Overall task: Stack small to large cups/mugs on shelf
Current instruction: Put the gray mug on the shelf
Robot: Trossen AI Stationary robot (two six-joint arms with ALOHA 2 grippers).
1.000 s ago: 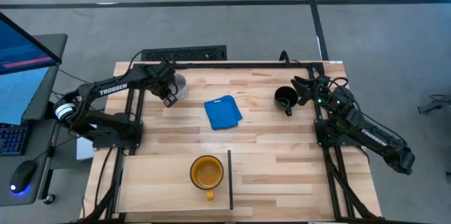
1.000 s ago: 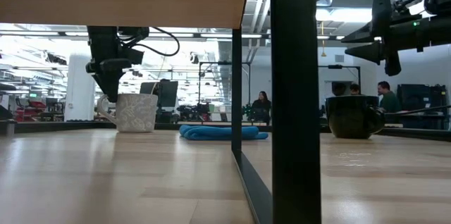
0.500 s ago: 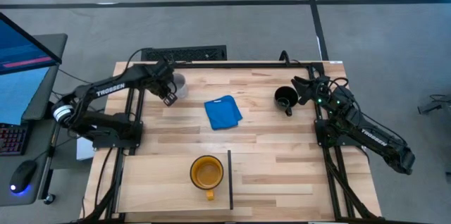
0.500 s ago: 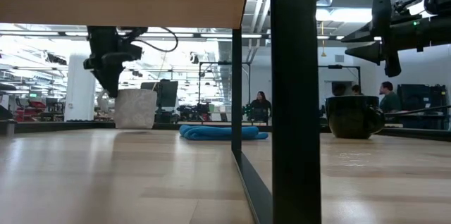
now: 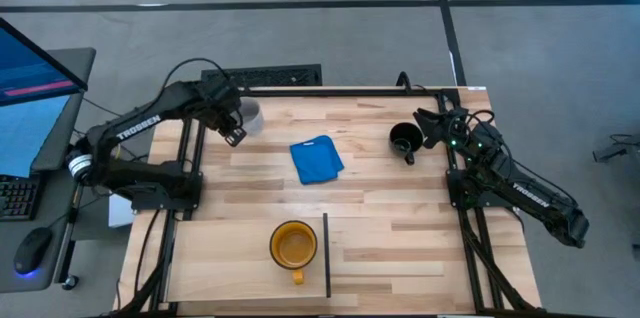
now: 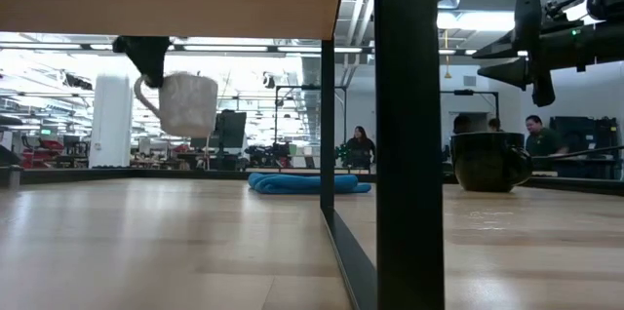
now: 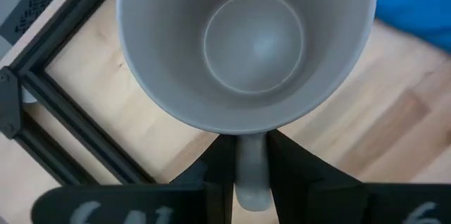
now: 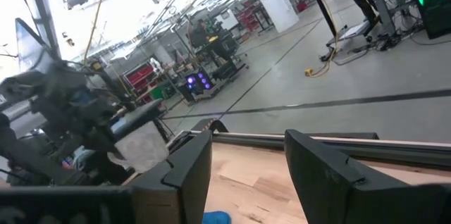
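Note:
My left gripper (image 5: 233,130) is shut on the light grey-white mug (image 5: 249,116), which hangs in the air over the table's far left corner; the low view shows the mug (image 6: 188,103) well above the tabletop. My right gripper (image 5: 424,129) is open, above and just right of the glossy black mug (image 5: 404,139), which stands on its base on the table (image 6: 490,161). The yellow mug (image 5: 293,246) stands on the pale shelf panel (image 5: 220,258), just left of the dark divider (image 5: 326,254). My left gripper pinches the grey-white mug's handle (image 7: 251,171) between its two fingers, which come from above and point down. The mug is lifted clear of the table, mouth up and slightly tilted, its handle (image 6: 145,92) toward the table's left.
A flat blue cloth (image 5: 316,159) lies on the table between the two arms, at the middle far side. A black frame rail (image 5: 330,90) runs along the table's far edge. People stand in the room beyond the table.
My left gripper has gone up and a little toward the table's far left corner with the grey-white mug. The mug stood on the table and is now lifted clear of it. My right gripper has kept still.

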